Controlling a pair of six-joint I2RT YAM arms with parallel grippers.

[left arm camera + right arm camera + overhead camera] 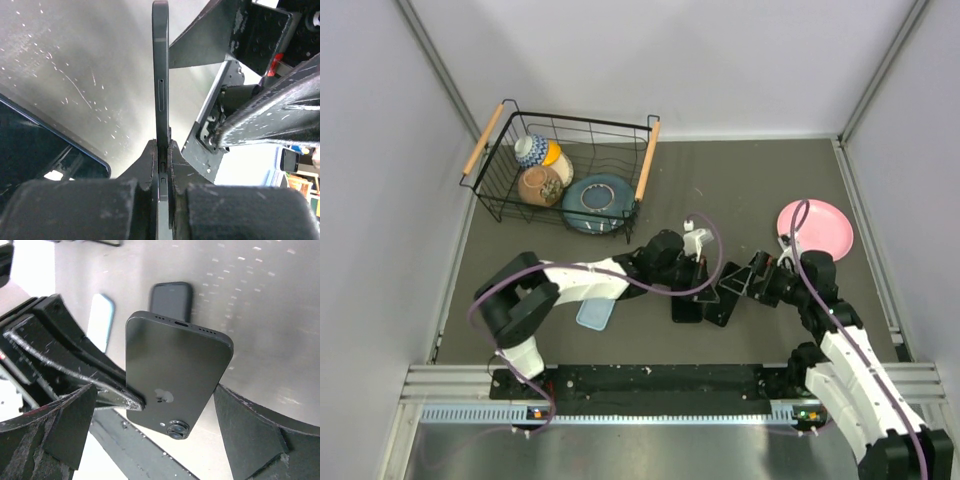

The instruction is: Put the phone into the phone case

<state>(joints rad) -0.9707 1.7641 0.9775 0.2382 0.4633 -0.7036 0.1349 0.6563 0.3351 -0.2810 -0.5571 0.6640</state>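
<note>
Left gripper [163, 161] clamped tight on phone [160, 75], edge-on between jaws. Right gripper [152, 410] spread wide either side of phone, gripping nothing. Phone case [171, 300] flat beyond.

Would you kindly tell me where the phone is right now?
Mid-table in the top view: the phone is clamped by the left gripper, inside the open right gripper, right of the black case.

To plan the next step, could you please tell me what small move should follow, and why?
Probably close the right claw on the black flat phone. That claw is open around the phone's sides, while the left claw pinches only one long edge, which looks like a poor grip for pressing it down.
</note>
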